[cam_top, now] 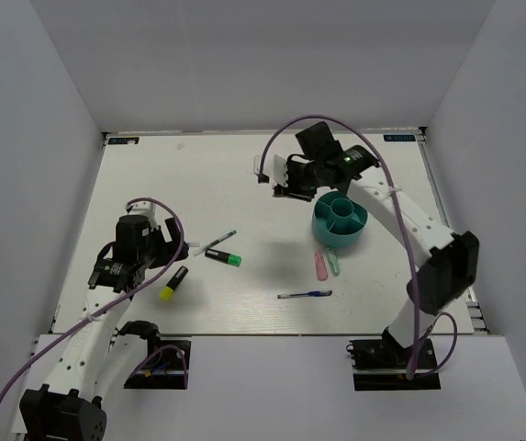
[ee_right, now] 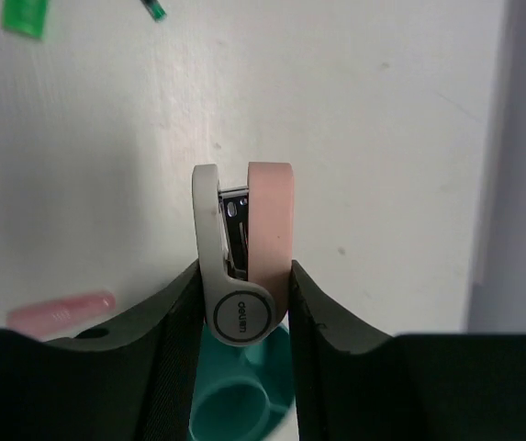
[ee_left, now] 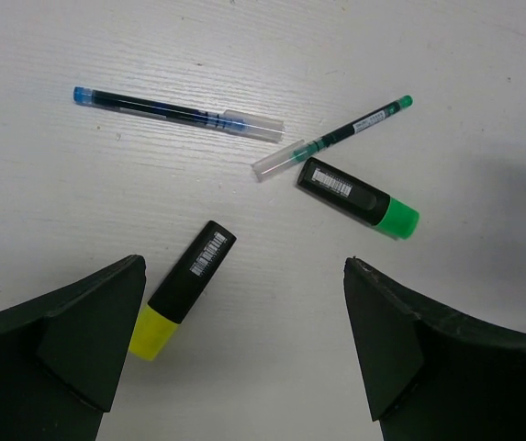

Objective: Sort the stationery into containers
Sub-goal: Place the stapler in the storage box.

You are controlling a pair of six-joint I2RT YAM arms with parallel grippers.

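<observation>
The right gripper (ee_right: 244,280) squeezes a small white and pink stapler (ee_right: 264,207) between its black fingers (ee_right: 162,322); the teal organiser (ee_right: 230,404) with its round tube shows at the bottom, between them. A pink marker (ee_right: 61,312) lies on the white table (ee_right: 382,138) at the left; a green cap (ee_right: 24,16) peeks in at the top corner.

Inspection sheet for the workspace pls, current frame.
Surface: white table, lightly scuffed.
Job's things: teal organiser; pink marker, green marker beside it; blue pen in front; green pen, second blue pen, green-cap highlighter, yellow-cap highlighter at left.
Clutter: nothing seen.
Grippers: left gripper open, empty; right gripper shut on white-pink mini stapler.
Cables: purple cables, looping free.
Surroundings: white walls, three sides.
</observation>
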